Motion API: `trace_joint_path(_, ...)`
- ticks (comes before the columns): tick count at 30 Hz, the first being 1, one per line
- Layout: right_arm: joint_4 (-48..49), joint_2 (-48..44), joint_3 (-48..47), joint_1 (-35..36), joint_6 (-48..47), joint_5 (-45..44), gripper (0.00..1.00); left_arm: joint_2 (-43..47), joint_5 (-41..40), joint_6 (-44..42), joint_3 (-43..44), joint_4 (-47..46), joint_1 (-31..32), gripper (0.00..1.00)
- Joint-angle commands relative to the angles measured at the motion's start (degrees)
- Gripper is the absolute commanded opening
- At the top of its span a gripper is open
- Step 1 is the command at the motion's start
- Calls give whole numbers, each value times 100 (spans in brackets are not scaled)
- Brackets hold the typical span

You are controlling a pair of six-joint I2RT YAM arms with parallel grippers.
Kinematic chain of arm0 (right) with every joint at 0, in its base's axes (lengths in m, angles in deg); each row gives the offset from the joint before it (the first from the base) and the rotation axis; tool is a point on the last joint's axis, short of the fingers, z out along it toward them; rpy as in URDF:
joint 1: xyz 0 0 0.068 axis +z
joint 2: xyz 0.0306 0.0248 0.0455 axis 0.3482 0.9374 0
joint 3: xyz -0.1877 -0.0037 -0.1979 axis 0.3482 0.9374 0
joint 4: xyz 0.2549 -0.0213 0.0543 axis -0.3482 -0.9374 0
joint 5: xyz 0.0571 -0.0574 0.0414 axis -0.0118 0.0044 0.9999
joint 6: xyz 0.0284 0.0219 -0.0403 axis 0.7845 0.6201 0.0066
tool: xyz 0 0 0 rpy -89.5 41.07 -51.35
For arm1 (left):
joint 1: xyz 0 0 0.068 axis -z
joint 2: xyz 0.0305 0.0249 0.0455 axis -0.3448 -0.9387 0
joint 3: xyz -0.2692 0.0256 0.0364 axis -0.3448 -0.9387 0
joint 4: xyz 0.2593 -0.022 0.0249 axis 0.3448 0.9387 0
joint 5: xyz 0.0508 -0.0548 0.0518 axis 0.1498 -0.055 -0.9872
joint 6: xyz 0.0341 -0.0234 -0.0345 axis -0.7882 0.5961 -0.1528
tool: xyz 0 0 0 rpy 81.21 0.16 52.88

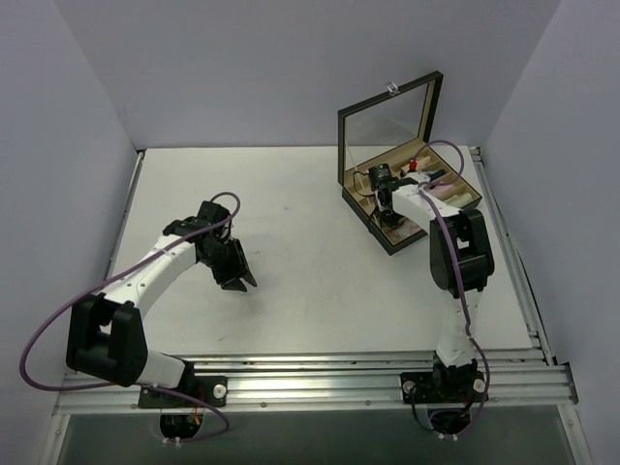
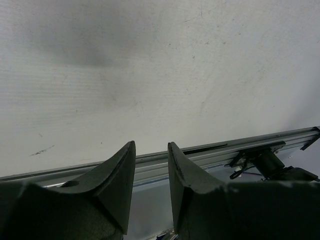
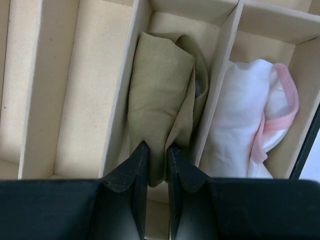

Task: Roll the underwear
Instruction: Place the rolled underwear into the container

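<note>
Your right fingers [image 3: 131, 172] pinch a fold of the tan underwear [image 3: 160, 85], which sits bunched in one compartment of the open box [image 1: 387, 121] at the far right of the desk [image 2: 150, 75]. The white pink-edged underwear [image 3: 240, 110] fills the neighbouring compartment. Your left fingers [image 2: 117, 175] stand apart above the desk, holding nothing.

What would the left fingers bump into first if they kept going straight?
Probably the white table, just before the metal rail at its near edge. The left fingers slant down that way, though depth is unclear.
</note>
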Motion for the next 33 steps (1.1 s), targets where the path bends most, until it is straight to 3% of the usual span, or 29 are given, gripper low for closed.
trace_joint_path(1,-38,288,9,23,169,81,0,-46,-111,-25,160,98,-35,40)
trace_joint_path(5,-38,455,-35,14,213,205,0,-38,-129,-25,159,142,-35,40)
trace_joint_path(8,-46,472,-114,14,169,257,6,-29,-155,-8,203,142,-35,40)
trace_joint_path(13,-563,244,-561,14,37,82,37,-38,-181,18,344,142,-35,40)
trace_joint_path(19,-1643,-20,-1423,-21,72,-217,47,-160,-6,177,546,-121,-35,40)
trace_joint_path(24,-2375,-133,-1924,-21,37,-340,49,-389,73,212,1168,-139,-35,40)
trace_joint_path(27,-1780,-432,-1636,-30,-401,-200,42,-407,161,300,1284,-192,-26,40)
trace_joint_path(31,-980,-591,-1213,-118,-945,781,19,-179,275,318,1276,-218,0,40)
trace_joint_path(33,-882,-635,-1248,-39,-1516,1099,17,-30,389,116,1381,-393,61,40)
